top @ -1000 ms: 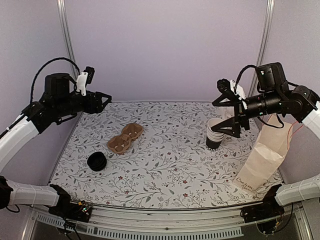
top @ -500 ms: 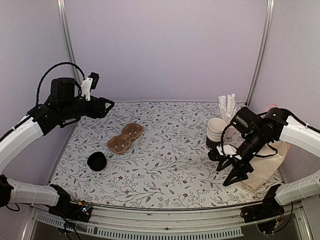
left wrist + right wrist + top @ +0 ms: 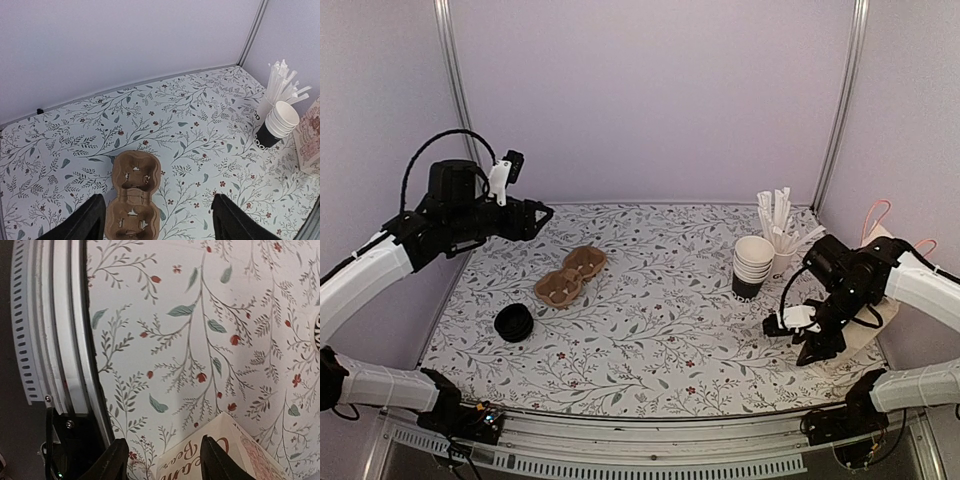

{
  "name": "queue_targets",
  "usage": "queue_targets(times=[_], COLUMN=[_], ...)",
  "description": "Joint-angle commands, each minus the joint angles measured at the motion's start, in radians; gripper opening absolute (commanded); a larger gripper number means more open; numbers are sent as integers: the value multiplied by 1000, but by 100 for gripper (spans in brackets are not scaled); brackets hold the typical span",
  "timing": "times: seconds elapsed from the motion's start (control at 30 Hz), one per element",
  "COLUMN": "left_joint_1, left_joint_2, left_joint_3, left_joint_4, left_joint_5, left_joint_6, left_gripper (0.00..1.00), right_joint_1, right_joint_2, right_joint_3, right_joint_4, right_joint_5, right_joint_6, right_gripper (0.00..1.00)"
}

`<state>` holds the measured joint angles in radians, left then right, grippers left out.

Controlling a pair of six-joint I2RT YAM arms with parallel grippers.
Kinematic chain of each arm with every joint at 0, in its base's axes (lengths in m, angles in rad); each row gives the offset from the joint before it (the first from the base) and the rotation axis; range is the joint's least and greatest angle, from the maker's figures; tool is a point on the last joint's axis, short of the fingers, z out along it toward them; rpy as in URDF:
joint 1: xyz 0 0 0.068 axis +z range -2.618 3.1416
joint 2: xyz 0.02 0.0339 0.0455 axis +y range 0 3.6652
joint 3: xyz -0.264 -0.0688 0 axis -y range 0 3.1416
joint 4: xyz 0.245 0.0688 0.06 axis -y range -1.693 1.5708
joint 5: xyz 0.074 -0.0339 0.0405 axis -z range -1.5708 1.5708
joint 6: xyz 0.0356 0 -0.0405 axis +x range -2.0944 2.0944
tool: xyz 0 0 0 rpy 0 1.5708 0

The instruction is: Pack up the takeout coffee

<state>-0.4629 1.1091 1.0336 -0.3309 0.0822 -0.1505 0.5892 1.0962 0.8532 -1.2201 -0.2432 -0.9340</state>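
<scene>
Hands empty, left spread wide, right closing: left hand (image 3: pixel 545 212) raised near far-left corner of tabletop (image 3: pixel 650 345), beyond pulp cup carrier (image 3: pixel 570 277); right hand (image 3: pixel 164 442) low over paper bag (image 3: pixel 225 460) by near-right corner.

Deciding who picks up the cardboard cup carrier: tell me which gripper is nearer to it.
Left. The left gripper hovers raised just back-left of the cardboard cup carrier; the right gripper is far off, low by the paper bag.

The top view looked down from above the near edge over the whole table (image 3: pixel 650 340). The left wrist view, high up, faced the far wall (image 3: pixel 125 40) and shared the cardboard carrier (image 3: pixel 134 200) at lower centre and the stacked cups (image 3: pixel 279 122) at right. The right wrist view stared down, close, at the front rail (image 3: pixel 55 325) at left.
</scene>
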Motion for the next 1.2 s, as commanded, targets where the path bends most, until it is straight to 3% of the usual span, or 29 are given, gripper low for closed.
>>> queue_targets(times=[0.0, 0.17, 0.37, 0.43, 0.57, 0.67, 0.73, 0.97, 1.17], left_joint_1=[-10, -10, -10, -11, -10, -11, -10, -7, -10], left_joint_2=[2, -2, -6, -10, 5, 54, 100, 258, 305], left_joint_3=[-28, -49, -63, -69, -63, -28, -5, 52, 61], left_joint_4=[44, 63, 63, 59, 26, -39, -90, -197, -292], left_joint_5=[32, 52, 69, 64, 7, -65, -139, -175, -143], left_joint_6=[-13, -29, -42, -47, -84, -118, -139, -180, -196], left_gripper=[75, 75, 75, 75, 75, 73, 73, 63, 54], right_joint_1=[-140, -313, -401, -401, -398, -359, -299, -113, 50], right_joint_2=[-29, 14, 126, 154, 153, 118, 103, 158, 215], right_joint_3=[3, 16, 64, 121, 235, 206, 150, -38, -64], right_joint_4=[44, 170, 296, 265, 170, 201, 287, 661, 844], right_joint_5=[138, 157, 129, 36, -299, -513, -557, -555, -358], right_joint_6=[-123, -238, -264, -245, -223, -200, -152, 46, 214], right_gripper=[51, 50, 49, 49, 56, 67, 69, 69, 64])
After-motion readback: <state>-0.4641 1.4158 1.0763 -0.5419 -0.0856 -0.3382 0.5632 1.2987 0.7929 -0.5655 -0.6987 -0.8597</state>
